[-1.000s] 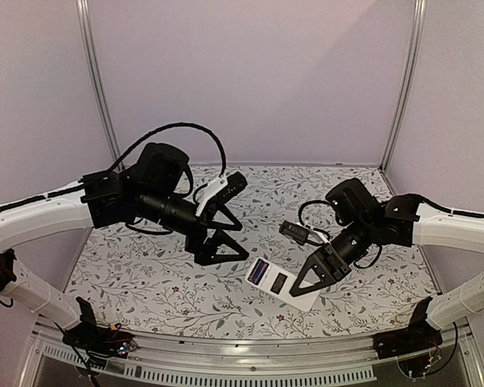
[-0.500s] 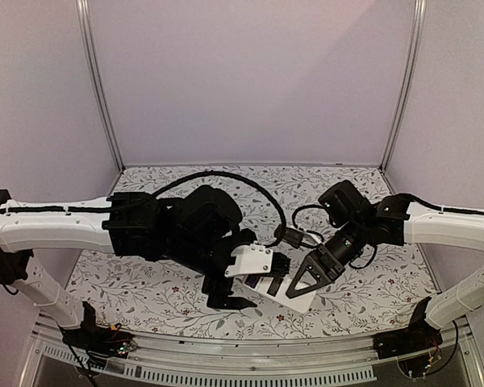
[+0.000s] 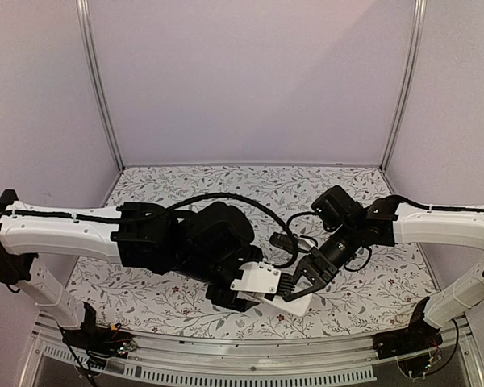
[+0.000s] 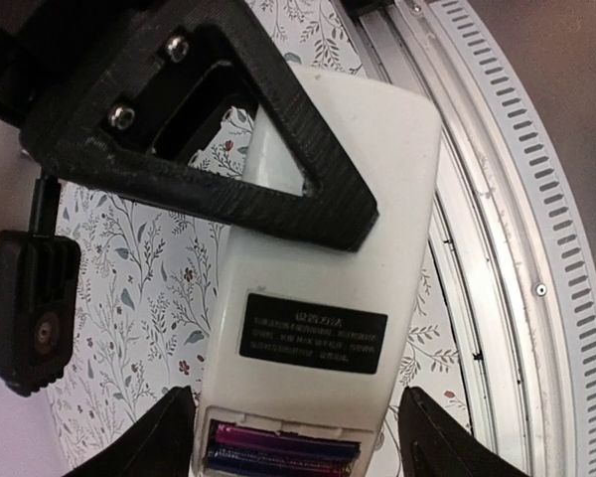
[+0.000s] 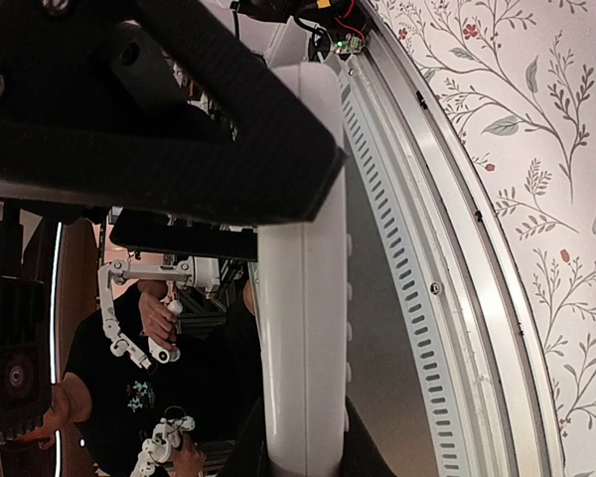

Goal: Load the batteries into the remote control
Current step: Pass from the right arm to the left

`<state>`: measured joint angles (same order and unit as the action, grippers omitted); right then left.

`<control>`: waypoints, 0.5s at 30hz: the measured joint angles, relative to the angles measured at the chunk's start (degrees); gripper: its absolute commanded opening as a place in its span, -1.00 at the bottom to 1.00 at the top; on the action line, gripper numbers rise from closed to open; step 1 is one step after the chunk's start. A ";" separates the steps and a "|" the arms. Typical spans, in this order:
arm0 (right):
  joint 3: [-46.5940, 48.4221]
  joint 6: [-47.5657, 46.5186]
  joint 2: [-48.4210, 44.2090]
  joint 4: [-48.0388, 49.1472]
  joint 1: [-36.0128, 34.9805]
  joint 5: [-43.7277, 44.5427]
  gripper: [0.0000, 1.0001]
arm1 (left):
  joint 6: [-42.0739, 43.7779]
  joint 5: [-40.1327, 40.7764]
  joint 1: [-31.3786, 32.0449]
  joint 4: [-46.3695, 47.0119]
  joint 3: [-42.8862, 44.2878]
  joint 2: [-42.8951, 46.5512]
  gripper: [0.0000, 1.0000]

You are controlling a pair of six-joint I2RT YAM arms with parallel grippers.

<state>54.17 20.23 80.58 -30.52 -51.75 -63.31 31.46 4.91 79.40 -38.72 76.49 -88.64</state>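
Here, at the front edge of the floral-print tabletop [image 3: 185, 181], I see both of my arms meeting on one small, flat white plastic remote control [image 4: 348, 288]. The right gripper [image 3: 300, 282] is clamped tight on it, with one black triangular finger [image 4: 228, 204] lying flat across the plain white back, and holds it over the tabletop with the back facing my left wrist camera. The left gripper [image 4: 298, 432] has its two fingers spread wide, one on each side of the remote's lower end and each just beside the white edge; I cannot tell whether either touches. One black rectangular label [image 4: 313, 333] sits on the back. Just below it the recess lies open with two thin batteries [image 4: 283, 447] inside, side by side lengthwise, one magenta and one blue. From my right wrist camera the remote shows edge-on as one narrow white slab
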 measured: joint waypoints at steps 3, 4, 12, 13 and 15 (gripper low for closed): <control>0.00 0.26 0.57 -0.04 -0.02 -0.39 -1.00 | 1.05 0.98 0.68 0.02 0.00 0.00 0.18; 0.00 0.33 0.66 -0.09 -0.09 -0.50 -1.00 | 1.51 1.22 0.79 0.00 0.02 0.00 0.18; 0.44 0.61 0.83 -0.37 -0.22 -0.94 -1.00 | 2.75 2.58 1.40 -0.09 0.02 -0.04 0.34; 0.59 0.68 0.87 -0.37 -0.24 -1.07 -1.00 | 2.82 2.71 1.44 -0.09 0.02 -0.09 0.35; 0.74 0.74 0.92 -0.33 -0.26 -1.36 -1.00 | 2.91 3.15 1.55 -0.09 0.02 -0.26 0.33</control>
<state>54.92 20.97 81.49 -30.85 -52.01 -64.66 34.37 8.05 80.95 -38.81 76.51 -88.90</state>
